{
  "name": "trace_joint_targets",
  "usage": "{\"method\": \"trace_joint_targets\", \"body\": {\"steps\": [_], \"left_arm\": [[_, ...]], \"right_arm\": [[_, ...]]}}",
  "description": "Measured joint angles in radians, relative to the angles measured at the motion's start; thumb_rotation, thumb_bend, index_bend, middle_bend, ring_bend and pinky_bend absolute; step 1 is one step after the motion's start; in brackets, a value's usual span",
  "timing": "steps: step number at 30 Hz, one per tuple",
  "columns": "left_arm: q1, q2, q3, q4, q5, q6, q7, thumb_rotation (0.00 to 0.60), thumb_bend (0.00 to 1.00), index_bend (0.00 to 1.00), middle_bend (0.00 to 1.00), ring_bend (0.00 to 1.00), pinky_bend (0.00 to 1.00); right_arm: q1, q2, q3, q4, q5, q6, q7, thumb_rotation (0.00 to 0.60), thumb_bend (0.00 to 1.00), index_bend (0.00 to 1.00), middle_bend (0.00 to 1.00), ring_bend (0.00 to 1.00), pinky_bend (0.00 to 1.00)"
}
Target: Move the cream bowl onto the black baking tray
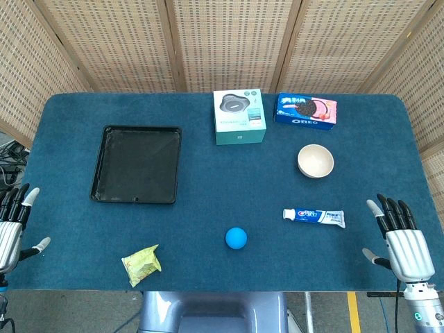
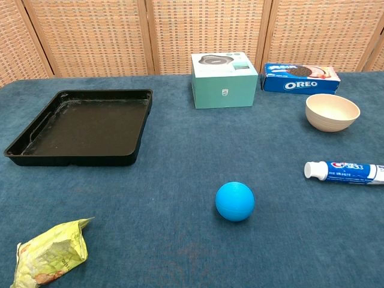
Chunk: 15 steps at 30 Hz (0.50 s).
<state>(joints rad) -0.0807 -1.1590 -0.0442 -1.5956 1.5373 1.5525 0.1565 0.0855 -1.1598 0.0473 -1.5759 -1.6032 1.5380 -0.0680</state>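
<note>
Evidently left hand (image 1: 10, 229) fingers spread, empty, right hand (image 1: 402, 243) likewise, cream bowl (image 1: 316, 161) untouched

The blue cookie box (image 2: 300, 77) says "OREO". The toothpaste tube (image 2: 344, 171) has words too, maybe a name, too small to read.

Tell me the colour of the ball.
Bright blue; the ball shows best in the chest view.

Bright, even overhead light, soft short shadows, both views sharp, with no glare.
</note>
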Motion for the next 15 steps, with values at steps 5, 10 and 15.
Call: {"method": "trace_joint_targets", "body": {"steps": [5, 10, 15], "left_arm": [[-0.003, 0.002, 0.001, -0.004, -0.003, -0.008, 0.007, 0.6, 0.08, 0.0, 0.0, 0.0, 0.0], [-0.002, 0.004, 0.001, -0.012, -0.006, -0.01, 0.02, 0.6, 0.08, 0.0, 0.0, 0.0, 0.0], [-0.002, 0.007, 0.001, -0.019, -0.001, -0.008, 0.024, 0.6, 0.08, 0.0, 0.0, 0.0, 0.0]], "right_arm": [[0.0, -0.005, 0.001, 0.004, 0.003, 0.0, 0.001, 0.6, 0.14, 0.0, 0.0, 0.0, 0.0], [-0.001, -0.007, 0.0, 0.006, 0.007, -0.003, 0.001, 0.6, 0.14, 0.0, 0.0, 0.0, 0.0], [-0.001, -0.001, 0.0, 0.003, 0.019, -0.011, 0.006, 0.6, 0.14, 0.0, 0.0, 0.0, 0.0]]}}
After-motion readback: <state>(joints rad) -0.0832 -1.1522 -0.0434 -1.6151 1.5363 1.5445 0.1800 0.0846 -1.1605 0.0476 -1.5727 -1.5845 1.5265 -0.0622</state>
